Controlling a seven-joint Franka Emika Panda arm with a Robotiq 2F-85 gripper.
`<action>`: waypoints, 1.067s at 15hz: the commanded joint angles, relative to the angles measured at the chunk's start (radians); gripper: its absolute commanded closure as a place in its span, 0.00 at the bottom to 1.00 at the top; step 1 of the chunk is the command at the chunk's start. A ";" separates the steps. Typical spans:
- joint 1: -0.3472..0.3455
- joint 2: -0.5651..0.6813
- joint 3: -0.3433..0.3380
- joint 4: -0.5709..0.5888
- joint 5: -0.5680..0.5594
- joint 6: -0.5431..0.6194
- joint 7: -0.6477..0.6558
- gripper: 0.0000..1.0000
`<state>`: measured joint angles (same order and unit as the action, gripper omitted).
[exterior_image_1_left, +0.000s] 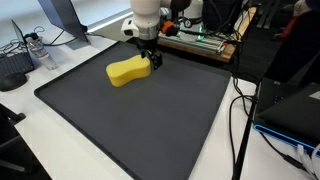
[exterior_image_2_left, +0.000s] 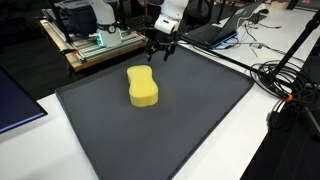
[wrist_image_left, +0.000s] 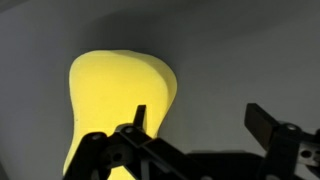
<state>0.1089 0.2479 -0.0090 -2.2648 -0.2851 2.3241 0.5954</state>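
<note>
On the left half of the dark grey mat (exterior_image_1_left: 140, 125), in an exterior view, lies a yellow sponge (exterior_image_1_left: 129, 71) with a narrow waist. It lies flat and a little slanted, near the far edge of the mat. Just to the right of it, above its end, hangs the claw (exterior_image_1_left: 153, 60) of the white robot arm (exterior_image_1_left: 146, 15), pointing down. The claw is wide open and has hold of nothing. No finger touches the sponge. Farther right, behind the mat, stands a wooden board with electronics (exterior_image_1_left: 200, 42), and at the right edge of the white table (exterior_image_1_left: 45, 140) black cables (exterior_image_1_left: 240, 110) hang down.

From an exterior view on another side, the sponge (exterior_image_2_left: 143, 87) lies clearly apart from the claw (exterior_image_2_left: 162, 56), which hovers behind it, over the far part of the mat (exterior_image_2_left: 190, 120).

Seen from the wrist, the sponge (wrist_image_left: 115, 90) fills the left side, partly under the left finger (wrist_image_left: 138, 118), while the claw (wrist_image_left: 197, 115) stands spread with the sponge's right edge and grey mat (wrist_image_left: 250, 50) between the tips.
</note>
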 joint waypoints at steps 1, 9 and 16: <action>0.024 0.072 -0.025 0.048 -0.023 -0.015 0.063 0.00; 0.094 0.161 -0.094 0.098 -0.112 -0.076 0.302 0.00; 0.108 0.195 -0.108 0.125 -0.167 -0.147 0.440 0.00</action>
<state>0.1947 0.4178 -0.0994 -2.1695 -0.4109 2.2146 0.9621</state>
